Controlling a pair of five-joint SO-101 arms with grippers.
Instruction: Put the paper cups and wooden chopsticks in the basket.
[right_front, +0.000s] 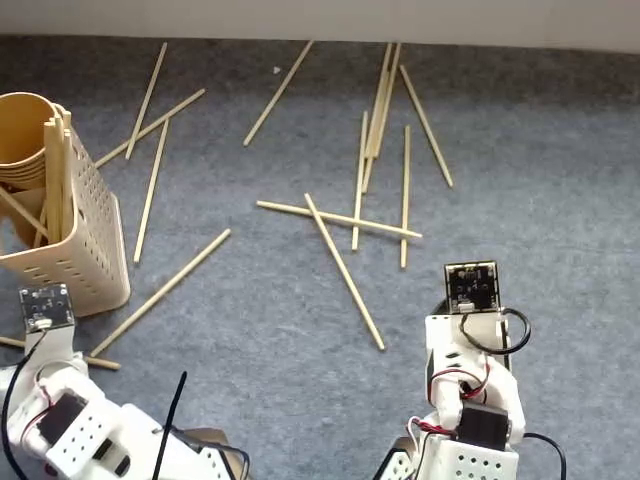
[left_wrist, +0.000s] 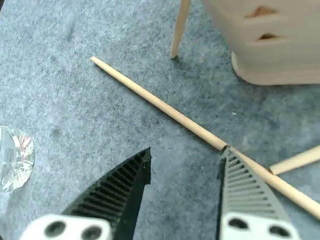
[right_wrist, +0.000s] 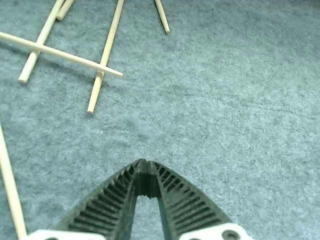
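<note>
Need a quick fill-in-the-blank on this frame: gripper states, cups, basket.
1. The left gripper is ____, with a chopstick at one fingertip.
2. The right gripper is ____ above the carpet.
3. The stacked cups sit ____ the basket.
4. The basket stands nearest the ____ arm.
Missing words: open; shut; inside; left.

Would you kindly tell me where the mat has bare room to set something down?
The mat is bare on the far right, beyond the crossed chopsticks and the right arm. A second gap lies between it and the left arm. It is crowded at the centre and around the basket.
</note>
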